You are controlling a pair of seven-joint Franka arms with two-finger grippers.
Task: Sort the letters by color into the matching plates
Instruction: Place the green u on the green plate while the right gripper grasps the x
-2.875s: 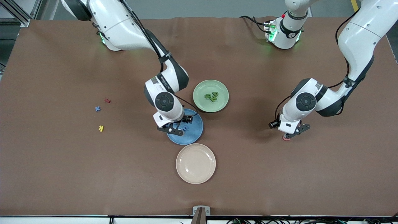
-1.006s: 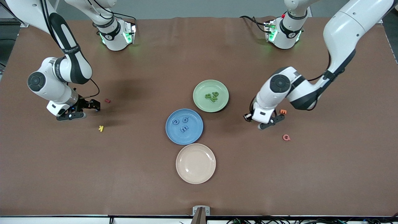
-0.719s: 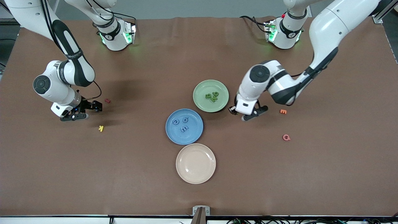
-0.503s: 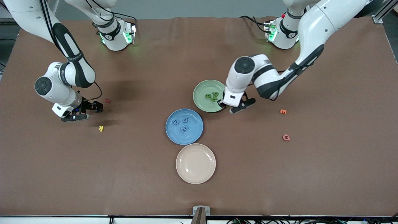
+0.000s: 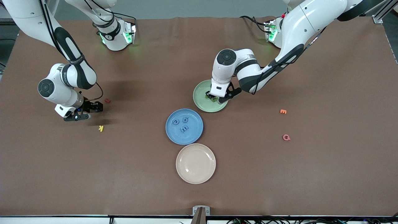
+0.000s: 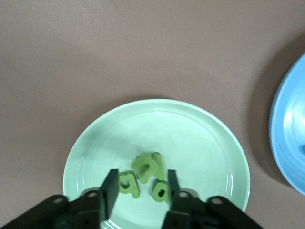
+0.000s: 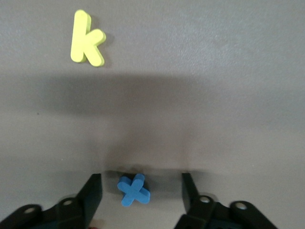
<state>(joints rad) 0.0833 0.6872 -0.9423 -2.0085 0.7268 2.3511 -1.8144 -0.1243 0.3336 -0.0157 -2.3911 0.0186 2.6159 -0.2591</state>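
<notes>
- Since the earliest picture, the left arm had swung from the pink Q (image 5: pixel 286 137) over to the pale green plate (image 5: pixel 199 93), and the right arm had left the blue plate (image 5: pixel 174 132) for its own end of the table.
- Left gripper (image 6: pixel 139 188) hung over the pale green plate, its fingers (image 6: pixel 110 188) apart and gripping nothing.
- Four green letters (image 6: pixel 145 179) lay in that plate in a loose cluster right between and just ahead of the open fingers, one resting on top of the others.
- Right gripper (image 7: pixel 141 191) was low over the brown table (image 5: pixel 311 174), its fingers (image 7: pixel 93 191) spread wide on either side of a blue X (image 7: pixel 133 189) without touching it.
- Yellow k (image 7: pixel 86 38) lay well ahead of that gripper; a red letter (image 5: pixel 107 100) lay close beside it.
- Three blue letters (image 5: pixel 181 123) sat in the blue plate, which lay just beside the pale green one.
- Cream plate (image 5: pixel 195 163) lay bare; an orange E (image 5: pixel 283 111) lay near the Q.
</notes>
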